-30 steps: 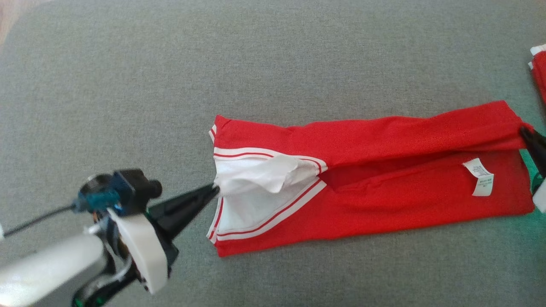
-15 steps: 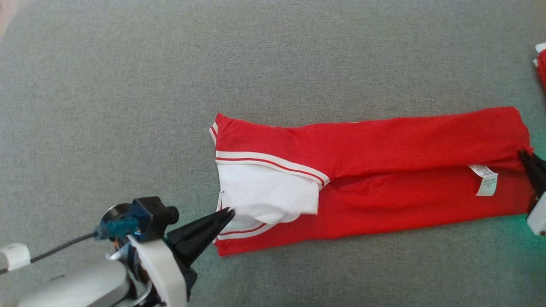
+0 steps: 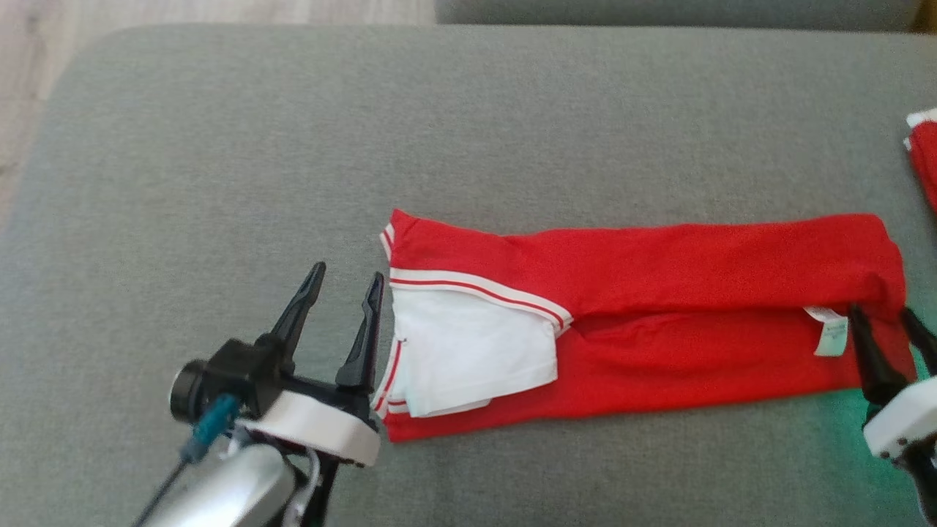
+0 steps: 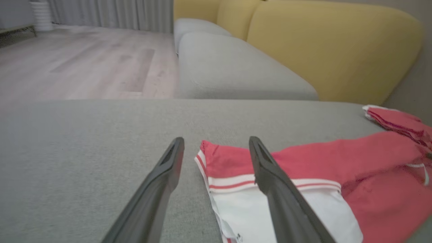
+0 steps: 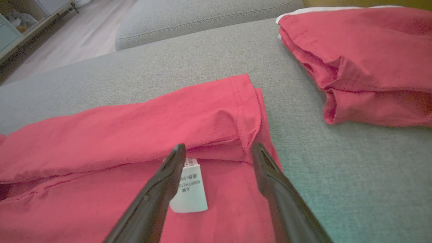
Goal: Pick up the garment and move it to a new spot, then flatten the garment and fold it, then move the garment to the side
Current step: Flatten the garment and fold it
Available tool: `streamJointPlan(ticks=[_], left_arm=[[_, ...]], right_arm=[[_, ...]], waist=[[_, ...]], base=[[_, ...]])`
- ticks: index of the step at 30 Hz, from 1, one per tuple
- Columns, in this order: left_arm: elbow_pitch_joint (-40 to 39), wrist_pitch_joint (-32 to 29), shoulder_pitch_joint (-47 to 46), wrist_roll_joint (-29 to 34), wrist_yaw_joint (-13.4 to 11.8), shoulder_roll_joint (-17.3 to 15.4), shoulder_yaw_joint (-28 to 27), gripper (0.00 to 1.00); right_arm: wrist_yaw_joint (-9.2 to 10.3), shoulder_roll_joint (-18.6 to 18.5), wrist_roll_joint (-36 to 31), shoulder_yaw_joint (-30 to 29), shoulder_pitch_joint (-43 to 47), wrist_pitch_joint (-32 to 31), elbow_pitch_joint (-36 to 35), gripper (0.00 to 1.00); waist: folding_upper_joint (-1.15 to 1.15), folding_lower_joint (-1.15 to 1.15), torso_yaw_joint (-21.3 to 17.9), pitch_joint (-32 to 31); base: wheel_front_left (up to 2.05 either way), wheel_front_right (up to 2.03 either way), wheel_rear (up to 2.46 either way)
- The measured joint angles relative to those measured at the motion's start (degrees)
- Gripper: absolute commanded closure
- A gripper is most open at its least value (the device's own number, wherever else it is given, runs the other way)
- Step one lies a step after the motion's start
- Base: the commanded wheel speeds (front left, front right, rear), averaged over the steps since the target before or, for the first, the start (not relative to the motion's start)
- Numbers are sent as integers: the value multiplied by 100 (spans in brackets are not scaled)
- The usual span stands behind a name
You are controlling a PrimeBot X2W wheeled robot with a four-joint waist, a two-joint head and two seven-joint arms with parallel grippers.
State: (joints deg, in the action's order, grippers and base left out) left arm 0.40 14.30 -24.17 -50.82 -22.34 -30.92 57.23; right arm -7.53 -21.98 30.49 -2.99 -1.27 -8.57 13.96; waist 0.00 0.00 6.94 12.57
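Observation:
A red garment (image 3: 659, 271) with white trim and a white panel (image 3: 468, 351) lies folded into a long strip across the grey cushion (image 3: 219, 161). My left gripper (image 3: 344, 282) stands open at the strip's left end, its right finger at the garment's edge, nothing held. In the left wrist view the garment (image 4: 337, 162) lies between and to the right of the spread fingers (image 4: 162, 179). My right gripper (image 3: 882, 322) is open over the right end, by the white care label (image 3: 831, 333). The right wrist view has that label (image 5: 192, 189) between its fingers, just below the folded edge (image 5: 243, 135).
Another folded red garment (image 5: 364, 60) lies on the cushion to the right, and its edge (image 3: 924, 157) reaches the head view's right border. A yellow sofa back (image 4: 324, 44) rises behind, a second grey cushion (image 4: 229, 71) beyond, and wooden floor (image 4: 77, 60) lies to the left.
Both grippers have let go of the garment and opened. The upper flap now lies folded flat to about the middle. The left gripper turned its fingers upward; the camera has shifted.

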Motion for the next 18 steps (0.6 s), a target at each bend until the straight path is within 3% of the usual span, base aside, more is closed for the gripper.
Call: streamJointPlan(ticks=[4, 8, 13, 18], left_arm=[[-177, 16, 881, 996, -218, 695, -1167, 0], [-178, 16, 1627, 2011, -225, 1174, -1756, 0], [-232, 16, 1998, 2866, 87, 1668, -2223, 0], [-258, 24, 2178, 3323, 442, 2024, -2597, 0]], right_arm=[[0, 211, -11, -310, 156, -4, -25, 0], [0, 298, -85, -857, 135, -165, 63, 0], [0, 318, -332, -1559, 133, -524, 436, 0], [0, 444, -436, -1908, 185, -989, 770, 0]], waist=[[0, 0, 179, -156], [0, -1, 414, -266], [0, 0, 731, -333], [0, 0, 962, -347]], base=[[0, 0, 0], [0, 0, 0], [0, 0, 0], [0, 0, 0]])
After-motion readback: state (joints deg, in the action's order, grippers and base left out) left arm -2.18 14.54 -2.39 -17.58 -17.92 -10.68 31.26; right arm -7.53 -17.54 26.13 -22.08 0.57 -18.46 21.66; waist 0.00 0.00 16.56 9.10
